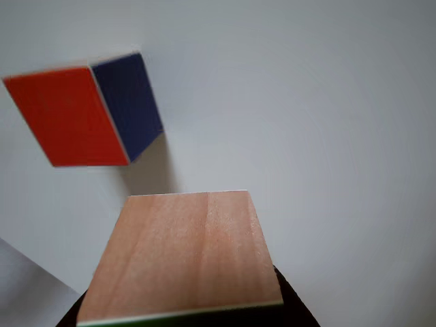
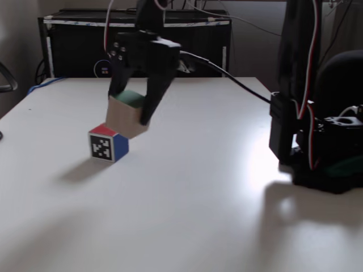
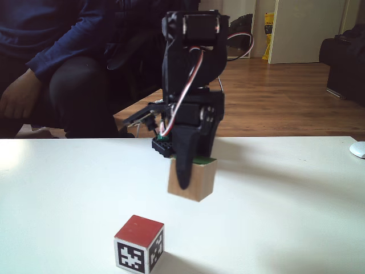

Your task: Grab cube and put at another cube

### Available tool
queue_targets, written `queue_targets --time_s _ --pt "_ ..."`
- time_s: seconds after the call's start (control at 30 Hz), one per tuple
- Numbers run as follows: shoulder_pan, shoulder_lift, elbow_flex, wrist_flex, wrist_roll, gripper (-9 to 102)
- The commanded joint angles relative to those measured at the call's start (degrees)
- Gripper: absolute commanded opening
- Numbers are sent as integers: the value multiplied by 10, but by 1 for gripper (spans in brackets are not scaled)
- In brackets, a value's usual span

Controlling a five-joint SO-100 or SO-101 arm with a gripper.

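My gripper (image 2: 129, 110) is shut on the cube (image 2: 126, 117), a plain wood block with a green top, and holds it slightly tilted above the white table (image 2: 187, 192). The other view shows its wood face (image 1: 180, 255) large at the bottom, with dark fingers (image 1: 296, 306) at its sides. Another cube (image 2: 108, 143), with a red top, a blue side and a black-and-white marker face, rests on the table just behind and below the held one. It sits at the upper left in the other view (image 1: 88, 112). From the opposite side, the gripper (image 3: 191, 180) holds the cube (image 3: 197, 181) behind another cube (image 3: 140, 242).
A black arm base (image 2: 320, 147) with cables stands at the table's right side. A dark cabinet (image 2: 74, 45) lines the far edge. A seated person (image 3: 51, 68) is behind the table in a fixed view, and a white object (image 3: 358, 149) lies at its right edge.
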Motion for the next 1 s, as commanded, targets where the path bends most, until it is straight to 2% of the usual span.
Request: queue_targets --time_s 0.0,0.53,0.97 --pt "24 -11 -55 3 -4 15" --pt "97 -83 -165 29 -36 15" --pt "120 -151 -227 35 -39 15"
